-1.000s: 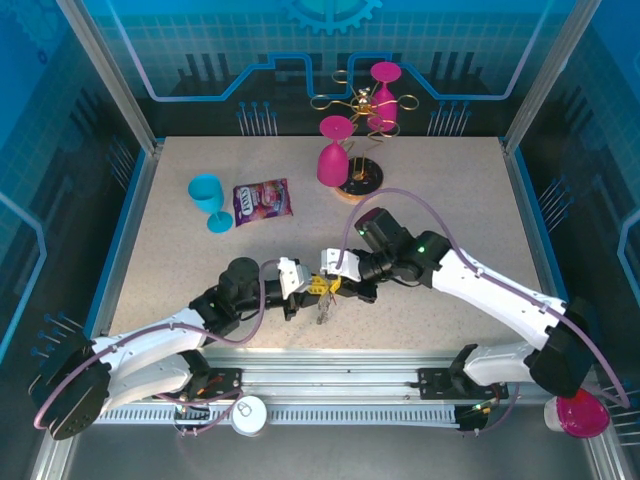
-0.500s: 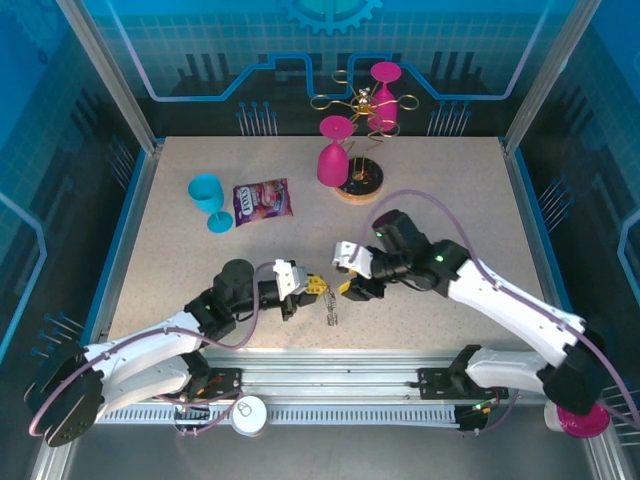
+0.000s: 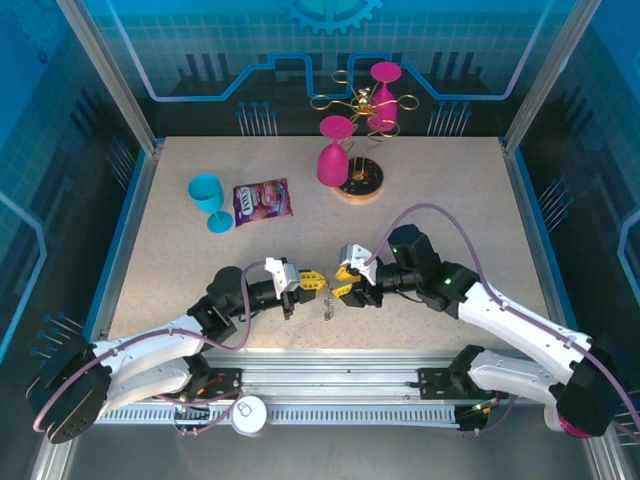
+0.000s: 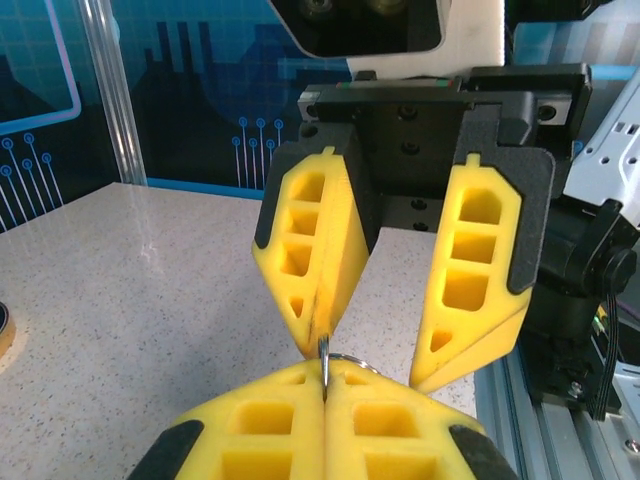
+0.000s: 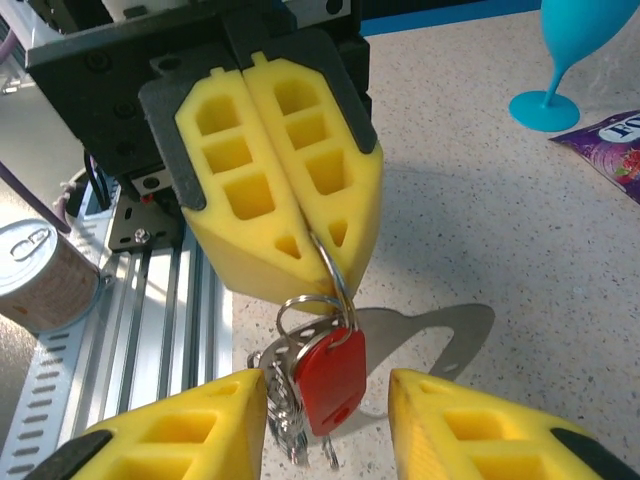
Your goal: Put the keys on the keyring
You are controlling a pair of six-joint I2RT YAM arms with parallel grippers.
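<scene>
**Top view.** Both arms meet over the near middle of the table [image 3: 180,260]. The left gripper [image 3: 312,281] and right gripper [image 3: 342,282] face each other tip to tip. The keyring [image 3: 328,303] hangs between them, well above the tabletop. A blue glass [image 3: 208,200] and a purple packet [image 3: 262,202] lie well apart from them at far left. Two pink glasses [image 3: 335,150] hang upside down on a gold rack [image 3: 355,105] at the far edge. The packet's print is too small to read here. A can [image 3: 250,413] sits by the front rail.

**Left wrist view.** The left gripper [image 4: 325,400] is clenched, its yellow pads pressed together on a thin wire ring of the keyring [image 4: 324,360]. The right gripper [image 4: 378,360] stands opposite with its jaws parted. One fingertip [image 4: 315,335] is close against the ring.

**Right wrist view.** The left gripper [image 5: 320,262] pinches the top wire ring. From it dangle the key [image 5: 330,378], with its red head, and a bunch of small rings of the keyring [image 5: 282,385]. The right gripper [image 5: 330,405] is released, one finger on either side of the key, grasping nothing. The packet [image 5: 610,140] shows white letters beginning "FU", cut off by the frame edge. No writing can be made out on the can [image 5: 40,270] or on the key.
</scene>
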